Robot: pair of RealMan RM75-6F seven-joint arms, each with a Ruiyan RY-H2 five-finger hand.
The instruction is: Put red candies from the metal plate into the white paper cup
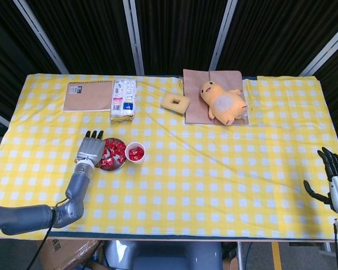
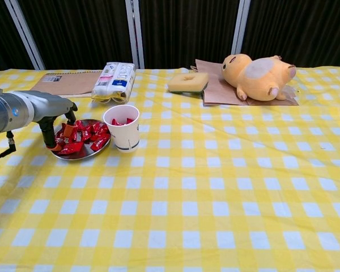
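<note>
The metal plate holds several red candies at the table's left. The white paper cup stands touching the plate's right side, with a few red candies inside. My left hand hangs over the plate's left edge, palm down. Its thumb and fingers reach down among the candies and stand apart; no candy is plainly held. My right hand rests at the table's far right edge with its fingers spread, holding nothing.
Along the back lie a brown notebook, a white tissue pack, a yellow sponge ring and a yellow plush toy on brown paper. The yellow checked cloth covers the table.
</note>
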